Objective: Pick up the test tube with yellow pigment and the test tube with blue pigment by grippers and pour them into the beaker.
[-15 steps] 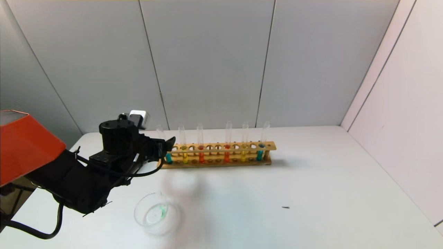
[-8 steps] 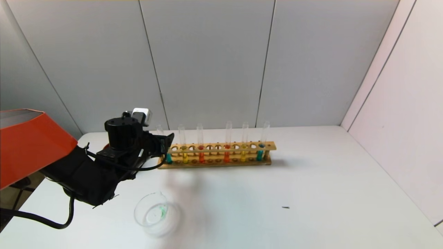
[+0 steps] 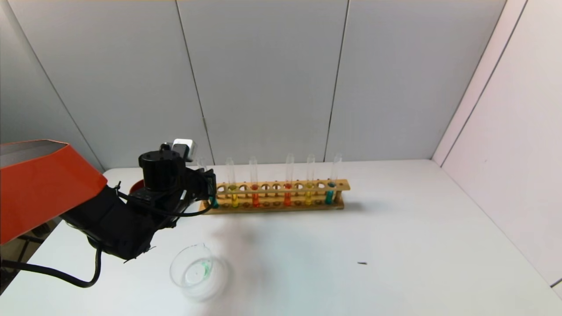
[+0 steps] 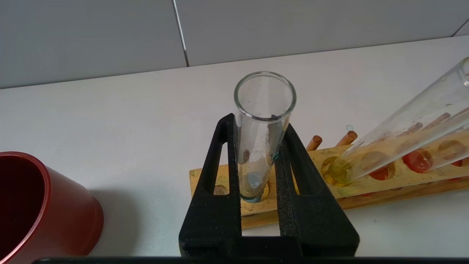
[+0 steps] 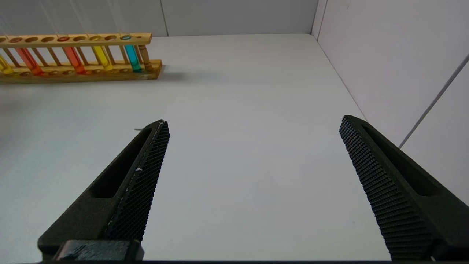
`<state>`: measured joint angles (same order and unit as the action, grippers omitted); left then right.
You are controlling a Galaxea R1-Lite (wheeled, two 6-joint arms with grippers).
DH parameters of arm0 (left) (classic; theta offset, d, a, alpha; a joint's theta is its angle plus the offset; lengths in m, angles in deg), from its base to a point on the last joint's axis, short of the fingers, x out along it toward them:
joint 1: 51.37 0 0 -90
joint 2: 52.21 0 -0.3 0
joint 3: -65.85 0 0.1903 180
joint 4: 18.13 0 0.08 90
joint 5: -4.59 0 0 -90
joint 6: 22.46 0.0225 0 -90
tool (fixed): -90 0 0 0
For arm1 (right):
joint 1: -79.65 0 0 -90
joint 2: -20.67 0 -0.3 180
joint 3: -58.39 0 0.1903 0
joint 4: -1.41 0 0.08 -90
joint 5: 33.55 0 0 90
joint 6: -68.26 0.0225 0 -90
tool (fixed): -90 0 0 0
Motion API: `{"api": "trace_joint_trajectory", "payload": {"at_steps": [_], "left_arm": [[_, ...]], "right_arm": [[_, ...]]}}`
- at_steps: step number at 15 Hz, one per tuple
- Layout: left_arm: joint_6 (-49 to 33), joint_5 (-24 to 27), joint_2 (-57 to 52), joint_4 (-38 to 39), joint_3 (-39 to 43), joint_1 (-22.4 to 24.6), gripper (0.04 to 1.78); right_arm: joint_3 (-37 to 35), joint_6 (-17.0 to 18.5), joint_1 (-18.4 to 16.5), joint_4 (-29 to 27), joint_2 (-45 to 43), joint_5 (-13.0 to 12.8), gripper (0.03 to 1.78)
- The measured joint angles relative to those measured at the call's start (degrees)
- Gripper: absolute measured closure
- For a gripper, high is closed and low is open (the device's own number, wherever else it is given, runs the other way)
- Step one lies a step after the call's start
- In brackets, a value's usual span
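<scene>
Several test tubes stand in a wooden rack (image 3: 281,207). My left gripper (image 3: 210,186) is at the rack's left end, shut on the upper part of the test tube with blue pigment (image 3: 214,202), which still stands in its hole. In the left wrist view both fingers (image 4: 220,172) press the glass of this tube (image 4: 263,110). The test tube with yellow pigment (image 3: 235,199) stands next to it (image 4: 340,170). The beaker (image 3: 199,272) sits on the table in front, with a green trace in it. My right gripper (image 5: 253,121) hangs open over bare table.
A dark red cup (image 4: 36,205) stands left of the rack, close to my left arm. Orange-red tubes (image 3: 255,199), a second yellow tube (image 3: 308,197) and a second blue tube (image 3: 329,196) fill the rack further right. Walls close the table's back and right.
My left gripper has slid in around the leftmost tube and closed on it; its arm has shifted slightly toward the rack. The tubes and the beaker have not moved.
</scene>
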<state>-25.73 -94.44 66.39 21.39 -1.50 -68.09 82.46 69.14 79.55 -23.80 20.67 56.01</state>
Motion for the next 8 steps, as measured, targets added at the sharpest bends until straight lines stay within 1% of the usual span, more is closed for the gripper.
{"api": "trace_joint_trajectory", "payload": {"at_steps": [8], "left_arm": [[0.35, -0.22, -0.96, -0.94, -0.11, -0.13, 1.51]], "right_arm": [[0.0, 0.0, 0.0, 0.0, 0.0, 0.0, 0.11]]}}
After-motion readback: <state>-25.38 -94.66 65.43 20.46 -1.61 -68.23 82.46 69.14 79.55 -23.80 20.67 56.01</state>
